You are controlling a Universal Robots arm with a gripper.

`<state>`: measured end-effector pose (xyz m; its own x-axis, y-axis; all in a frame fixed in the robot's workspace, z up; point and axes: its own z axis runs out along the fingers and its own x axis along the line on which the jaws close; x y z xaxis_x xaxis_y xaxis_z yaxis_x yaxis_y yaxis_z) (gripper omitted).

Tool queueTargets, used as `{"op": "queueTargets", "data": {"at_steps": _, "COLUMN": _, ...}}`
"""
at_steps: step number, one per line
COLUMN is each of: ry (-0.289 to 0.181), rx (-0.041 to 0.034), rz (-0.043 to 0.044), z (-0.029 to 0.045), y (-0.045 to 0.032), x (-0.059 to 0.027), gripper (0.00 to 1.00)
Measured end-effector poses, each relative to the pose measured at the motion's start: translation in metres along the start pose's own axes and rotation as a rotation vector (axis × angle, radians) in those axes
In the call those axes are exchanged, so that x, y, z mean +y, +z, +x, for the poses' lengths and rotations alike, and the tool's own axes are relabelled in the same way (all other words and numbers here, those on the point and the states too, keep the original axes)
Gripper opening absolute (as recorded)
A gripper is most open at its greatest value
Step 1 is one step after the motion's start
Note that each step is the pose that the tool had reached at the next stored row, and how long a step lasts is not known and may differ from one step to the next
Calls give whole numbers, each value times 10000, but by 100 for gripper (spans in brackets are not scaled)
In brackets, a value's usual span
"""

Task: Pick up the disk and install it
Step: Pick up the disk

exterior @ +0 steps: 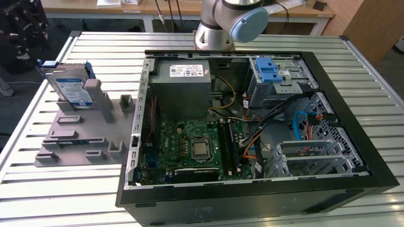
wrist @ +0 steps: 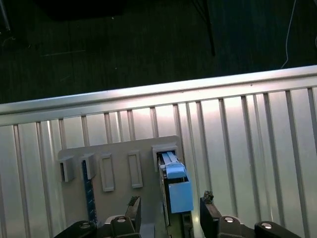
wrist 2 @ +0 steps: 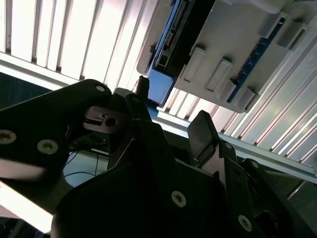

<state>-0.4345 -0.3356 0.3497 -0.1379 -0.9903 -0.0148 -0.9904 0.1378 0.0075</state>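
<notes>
- Silver-metal disk with a blue-and-white label and blue rails stands upright in the grey holder, at the exterior view's left of the computer case.
- Gripper jaws stand apart near it, grasping nothing.
- Holder posts hide the disk's lower part.

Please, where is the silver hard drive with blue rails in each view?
Exterior view: the silver metal disk with blue plastic rails stands upright in the grey plastic holder, at the exterior view's left.
First wrist view: edge-on, in the same holder's slot.
Second wrist view: edge-on, against the holder.
Shared landmark: the grey holder.
</notes>
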Motion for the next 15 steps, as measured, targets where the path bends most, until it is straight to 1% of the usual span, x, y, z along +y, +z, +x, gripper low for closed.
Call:
{"op": "queueTargets", "data": {"at_steps": 6, "ry": 2, "rx": 0, "rz": 0, "z": -2, "y": 80, "x": 0, "gripper": 59}}
{"op": "queueTargets", "data": {"at_steps": 13, "ry": -10, "rx": 0, "rz": -2, "z": -44, "y": 136, "x": -2, "gripper": 59}}
{"op": "queueTargets", "data": {"at_steps": 15, "ry": -111, "rx": 1, "rz": -3, "z": -47, "y": 154, "x": -2, "gripper": 59}}
